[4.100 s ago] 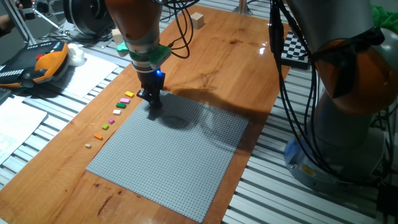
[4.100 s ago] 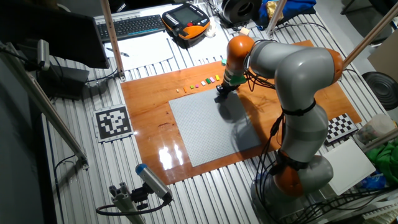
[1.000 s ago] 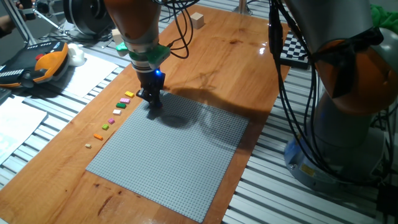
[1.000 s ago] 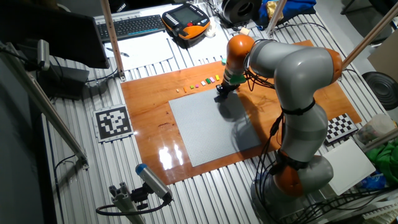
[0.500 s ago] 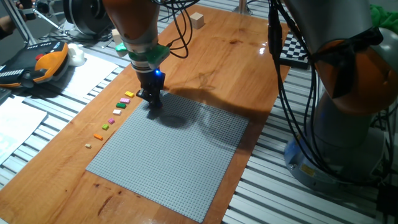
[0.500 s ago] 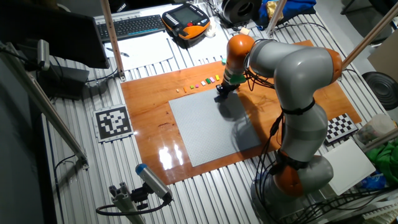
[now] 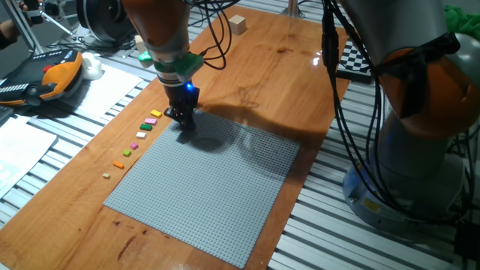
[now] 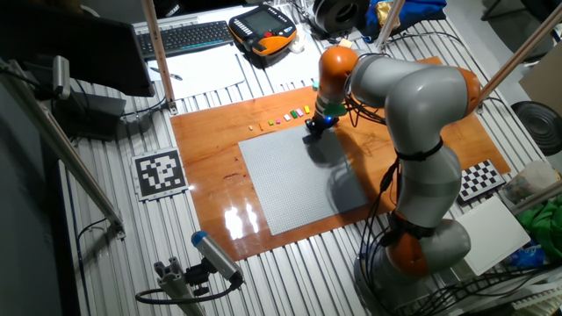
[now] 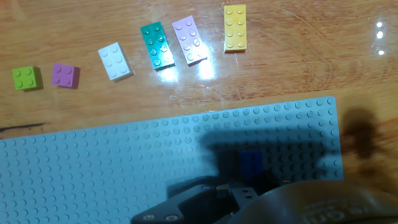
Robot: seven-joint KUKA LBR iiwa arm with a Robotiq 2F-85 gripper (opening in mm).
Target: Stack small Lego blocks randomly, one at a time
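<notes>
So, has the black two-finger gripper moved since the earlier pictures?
No. The black two-finger gripper stands at the same corner of the grey studded baseplate, beside the yellow brick.

My claw (image 7: 184, 136) sits low over a corner of the baseplate (image 7: 210, 191), which lies on the wooden table (image 7: 300, 82). Just beyond the plate's edge, on the bare wood, small bricks (image 9: 161, 45) lie apart in a row along that edge. In the hand view, one brick (image 9: 250, 160) sits on the plate, by my fingers.
</notes>
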